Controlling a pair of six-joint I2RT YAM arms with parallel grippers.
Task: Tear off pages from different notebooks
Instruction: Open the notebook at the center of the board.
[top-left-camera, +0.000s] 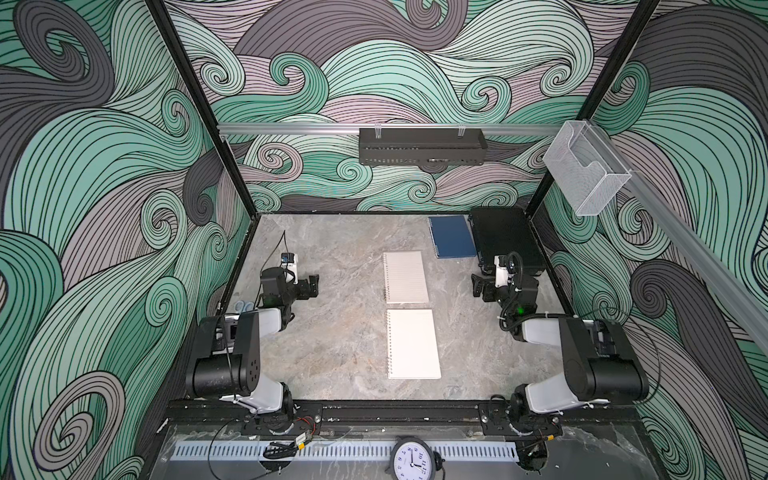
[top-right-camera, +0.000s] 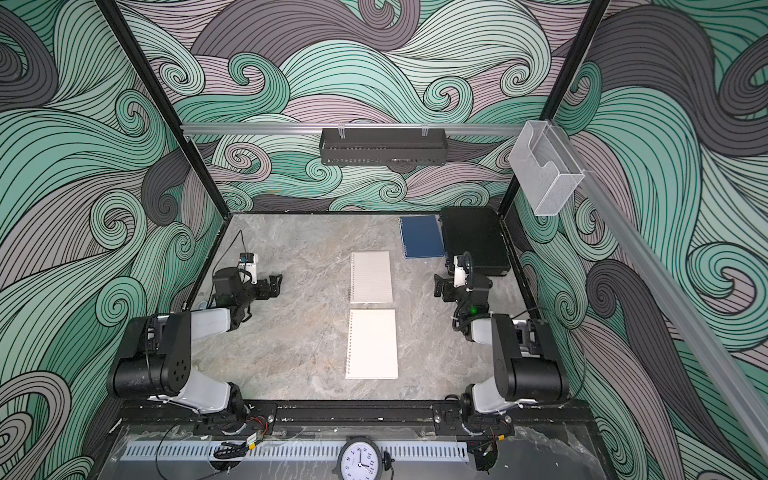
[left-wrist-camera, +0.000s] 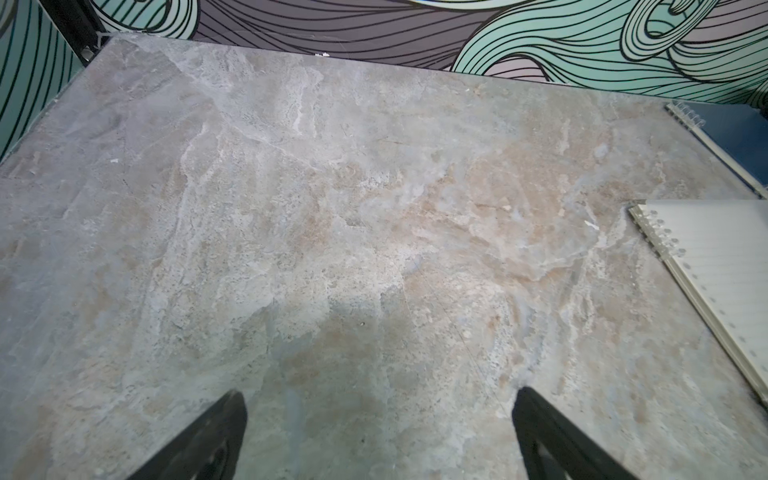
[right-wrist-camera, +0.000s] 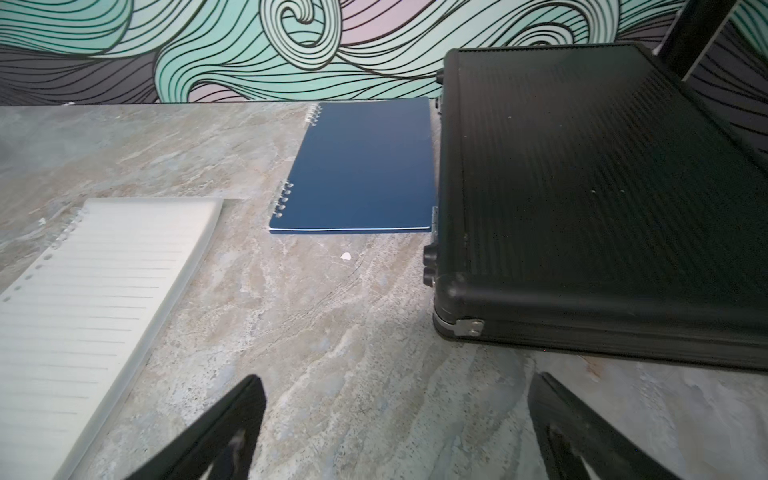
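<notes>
Three notebooks lie flat on the marble table. The white lined notebook (top-left-camera: 405, 277) (top-right-camera: 371, 276) (left-wrist-camera: 723, 266) (right-wrist-camera: 83, 307) sits mid-table, open to a lined page. The cream notebook (top-left-camera: 412, 344) (top-right-camera: 372, 344) lies just in front of it. The dark blue notebook (top-left-camera: 452, 237) (top-right-camera: 422, 237) (right-wrist-camera: 361, 170) rests closed at the back, beside a black case. My left gripper (top-left-camera: 313, 284) (left-wrist-camera: 380, 432) hovers open over bare table, left of the lined notebook. My right gripper (top-left-camera: 476, 286) (right-wrist-camera: 397, 428) is open to its right, empty. No loose pages show.
A black hard case (top-left-camera: 505, 241) (right-wrist-camera: 602, 187) stands at the back right, touching the blue notebook's edge. Patterned walls enclose the table on three sides. A clock (top-left-camera: 411, 459) sits at the front edge. A black tray (top-left-camera: 422, 145) and clear holder (top-left-camera: 586, 170) hang above.
</notes>
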